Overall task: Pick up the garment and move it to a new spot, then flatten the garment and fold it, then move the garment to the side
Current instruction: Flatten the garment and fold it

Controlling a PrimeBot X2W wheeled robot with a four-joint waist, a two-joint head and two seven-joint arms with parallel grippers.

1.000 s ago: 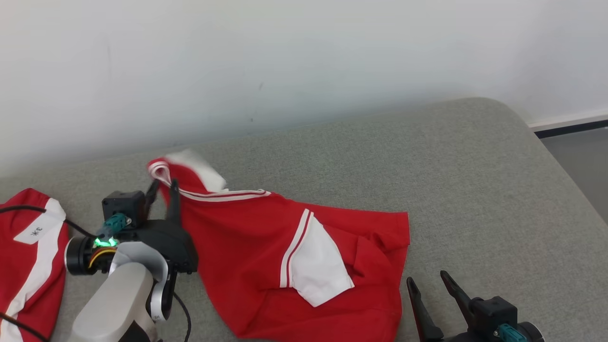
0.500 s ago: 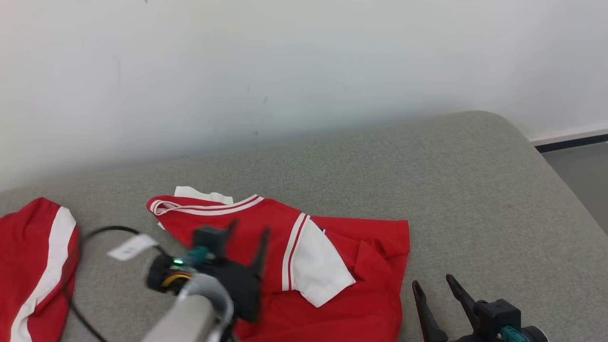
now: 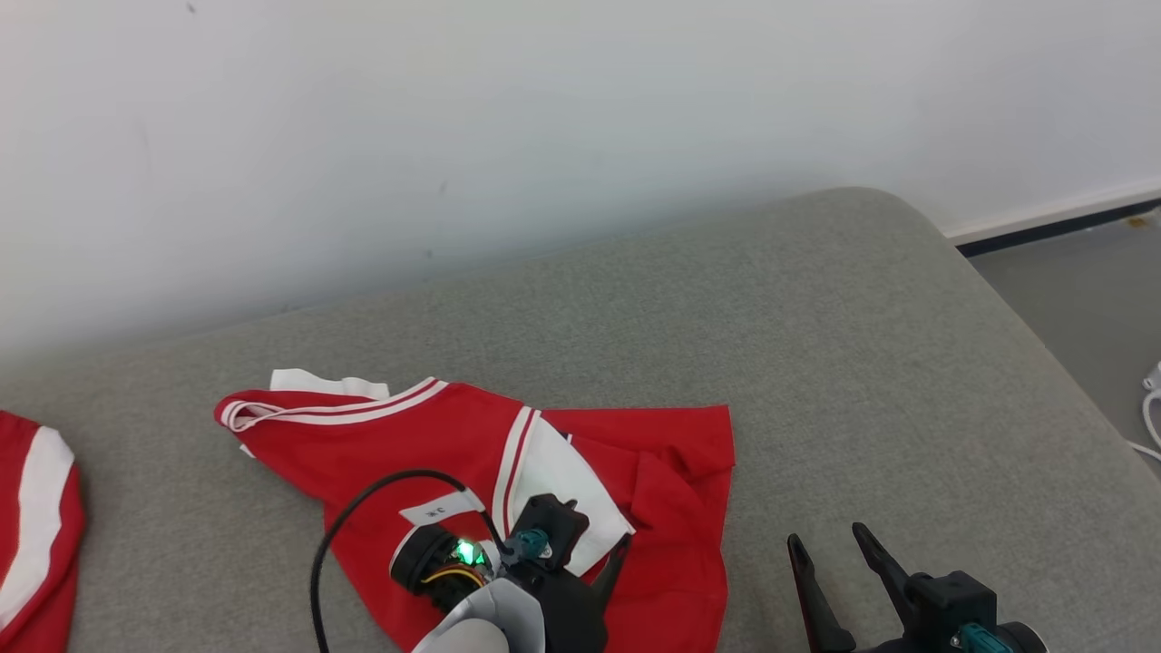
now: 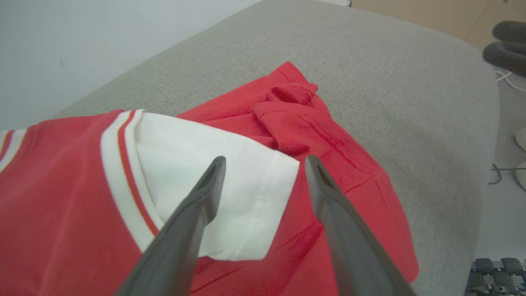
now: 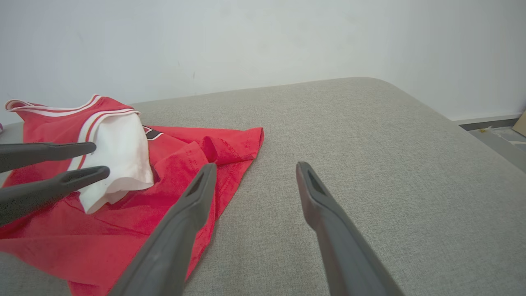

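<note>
A second red-and-white garment (image 3: 36,526) lies at the left end of the grey, fabric-covered table (image 3: 862,363). Right of it and well apart, the garment (image 3: 363,444), a red shirt with white trim, lies rumpled toward the table's near edge, its collar toward the left. The left end effector (image 4: 265,161) hangs over the shirt's white sleeve (image 4: 254,197), fingers spread, gripping nothing. The right end effector (image 3: 826,537) sits beside the shirt's right hem, likewise spread and empty, over bare table.

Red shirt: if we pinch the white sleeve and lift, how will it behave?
Red shirt probably floppy: its hem lies bunched in folds. Likely light: thin cloth, sleeve lies draped. Probably drags rather than slides on the textured grey cushion.
</note>
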